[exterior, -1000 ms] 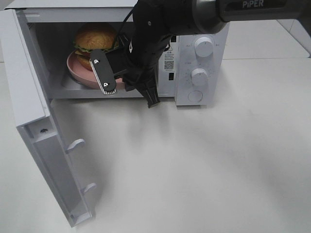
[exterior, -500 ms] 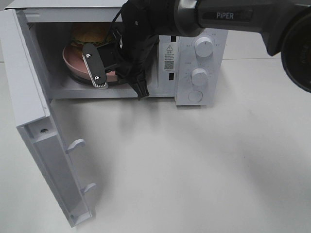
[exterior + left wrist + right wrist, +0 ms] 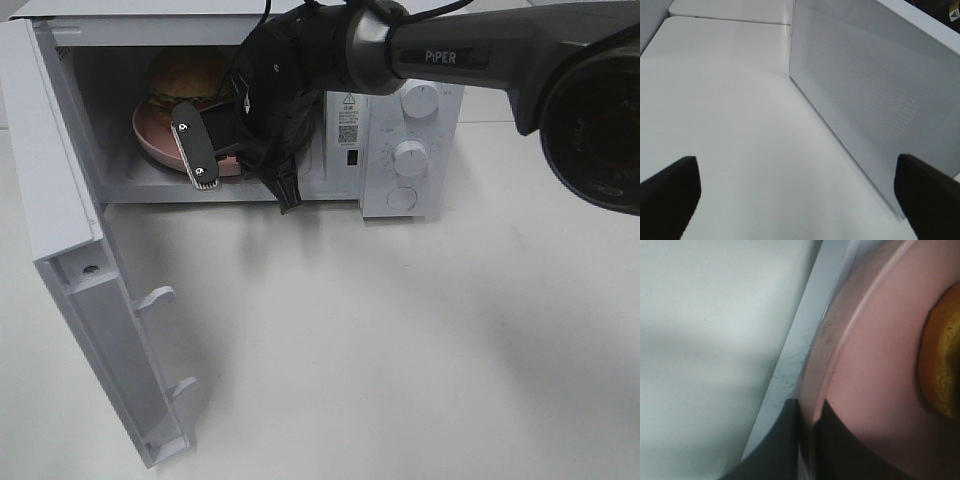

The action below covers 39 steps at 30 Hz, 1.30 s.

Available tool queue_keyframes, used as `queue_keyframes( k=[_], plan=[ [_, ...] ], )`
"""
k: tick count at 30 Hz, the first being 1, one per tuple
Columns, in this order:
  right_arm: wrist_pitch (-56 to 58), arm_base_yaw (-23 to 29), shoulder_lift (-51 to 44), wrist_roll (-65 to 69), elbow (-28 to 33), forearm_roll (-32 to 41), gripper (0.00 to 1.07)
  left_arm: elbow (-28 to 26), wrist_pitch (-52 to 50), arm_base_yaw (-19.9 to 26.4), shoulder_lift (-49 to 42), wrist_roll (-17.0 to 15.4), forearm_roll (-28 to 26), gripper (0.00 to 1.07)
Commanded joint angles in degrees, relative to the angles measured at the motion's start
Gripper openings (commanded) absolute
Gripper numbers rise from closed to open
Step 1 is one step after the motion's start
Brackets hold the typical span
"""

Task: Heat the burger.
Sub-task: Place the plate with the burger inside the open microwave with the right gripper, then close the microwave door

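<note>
I see the microwave (image 3: 400, 130) with its door (image 3: 90, 300) swung wide. Inside the microwave sits the pink plate (image 3: 147, 132), and on it the burger (image 3: 185, 75), deeper in than my right pincer (image 3: 809, 420), which is clamped tight on the plate's near rim. My left pincer (image 3: 797, 200) gapes empty outside the door, so the right arm is nearer.

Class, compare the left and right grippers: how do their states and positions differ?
The left gripper is open and empty; the right gripper is shut on the pink plate. The left hangs over the table; the right reaches into the microwave. Both have dark fingers.
</note>
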Motion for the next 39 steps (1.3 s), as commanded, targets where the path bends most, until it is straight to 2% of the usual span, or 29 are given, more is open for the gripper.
queue_keyframes(
  k=[1, 9, 11, 14, 16, 19, 21, 22, 24, 27, 29, 35, 39],
  plan=[
    [-4.2, -0.5, -0.5, 1.0, -1.8, -0.5, 0.00, 0.2, -0.6, -0.1, -0.7, -0.1, 0.1, 0.98],
    [-4.4, -0.5, 0.6, 1.1, -2.1, -0.5, 0.01, 0.2, -0.6, -0.1, -0.7, -0.1, 0.2, 0.98],
    [-4.4, -0.5, 0.6, 1.5, -2.1, -0.5, 0.08, 0.2, -0.6, -0.1, -0.7, -0.1, 0.2, 0.98],
    [-4.4, -0.5, 0.6, 1.9, -2.1, -0.5, 0.10, 0.2, -0.6, -0.1, -0.7, -0.1, 0.2, 0.98],
    [-4.1, -0.5, 0.6, 2.7, -2.1, -0.4, 0.20, 0.2, -0.6, -0.1, -0.7, -0.1, 0.2, 0.98],
    [-4.0, -0.5, 0.6, 2.7, -2.1, -0.3, 0.23, 0.2, -0.6, -0.1, -0.7, -0.1, 0.2, 0.98],
    [-1.8, -0.3, 0.6, 3.1, -2.1, -0.3, 0.36, 0.2, -0.6, -0.1, -0.7, -0.1, 0.2, 0.98],
    [-1.8, -0.3, 0.6, 3.1, -2.1, -0.3, 0.36, 0.2, -0.6, -0.1, -0.7, -0.1, 0.2, 0.98],
    [0.8, -0.3, 0.6, 3.1, -2.1, -0.3, 0.44, 0.2, -0.6, -0.1, -0.7, -0.1, 0.2, 0.98],
    [1.5, -0.3, 0.6, 3.1, -2.1, -0.1, 0.46, 0.2, -0.6, -0.1, -0.7, -0.1, 0.2, 0.98],
    [1.4, 0.1, -0.2, 3.1, -1.3, 0.1, 0.54, 0.2, -0.6, -0.1, -0.7, -0.1, 0.2, 0.98],
    [-0.8, 0.1, -1.7, 3.1, 1.3, 0.2, 0.62, 0.2, -0.6, -0.1, -0.7, -0.1, 0.2, 0.98],
    [-3.7, 0.1, -3.8, 3.5, 4.0, 0.1, 0.71, 0.2, -0.6, -0.1, -0.7, -0.1, 0.1, 0.98]
  ],
)
